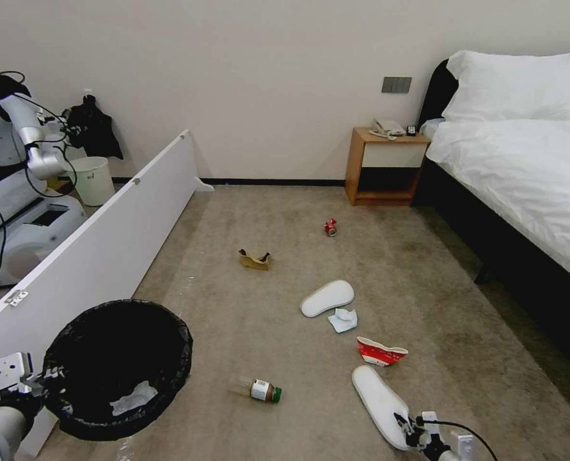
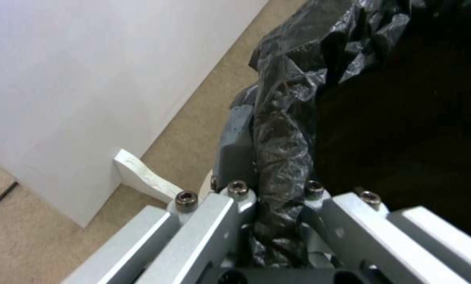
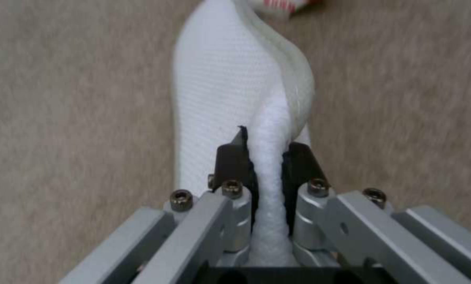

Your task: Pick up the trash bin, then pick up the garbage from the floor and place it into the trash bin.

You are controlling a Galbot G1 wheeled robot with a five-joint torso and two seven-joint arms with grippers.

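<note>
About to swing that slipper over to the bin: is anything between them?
Nothing visible blocks it. The right gripper pinches the slipper; the bin hangs from the left gripper, mouth open. The bottle lies low on the floor between.

both grippers, left [image 1: 48, 378] and right [image 1: 405, 428], seemingly clamped.

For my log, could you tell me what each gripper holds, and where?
Left gripper: trash bin, by its bag-lined rim. Right gripper: slipper, by its pinched edge.
</note>
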